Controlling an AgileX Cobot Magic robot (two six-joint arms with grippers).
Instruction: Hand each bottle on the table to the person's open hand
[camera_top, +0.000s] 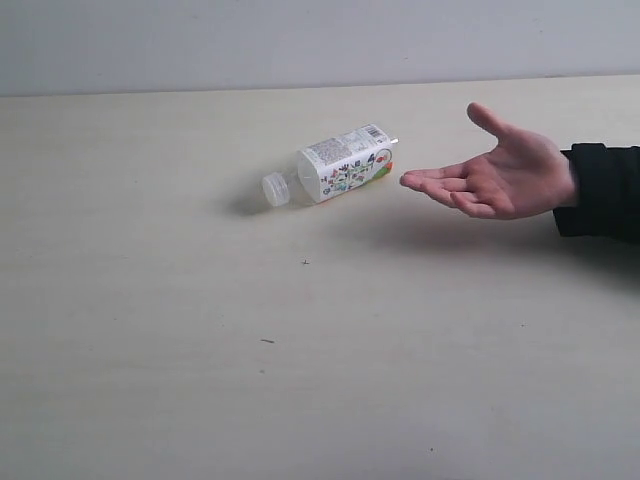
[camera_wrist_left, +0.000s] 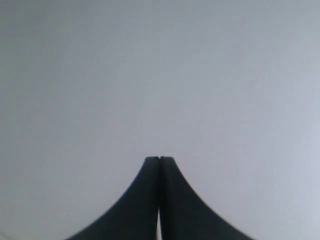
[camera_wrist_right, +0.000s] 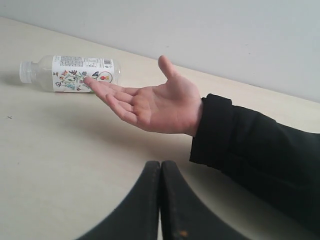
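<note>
One bottle (camera_top: 335, 168) lies on its side on the table (camera_top: 200, 350), white cap pointing left, with a white printed label; the right wrist view shows the bottle (camera_wrist_right: 75, 73) too. The person's open hand (camera_top: 500, 175) hovers palm up just right of it, fingertips close to the bottle's base, black cuff at the wrist. In the right wrist view the hand (camera_wrist_right: 150, 102) is ahead of my right gripper (camera_wrist_right: 160, 163), which is shut and empty. My left gripper (camera_wrist_left: 159, 159) is shut and empty, facing a plain grey wall. Neither gripper shows in the exterior view.
The person's black sleeve (camera_top: 600, 190) reaches in from the right edge. A grey wall (camera_top: 300, 40) runs behind the table's far edge. A few tiny dark specks (camera_top: 305, 262) dot the tabletop.
</note>
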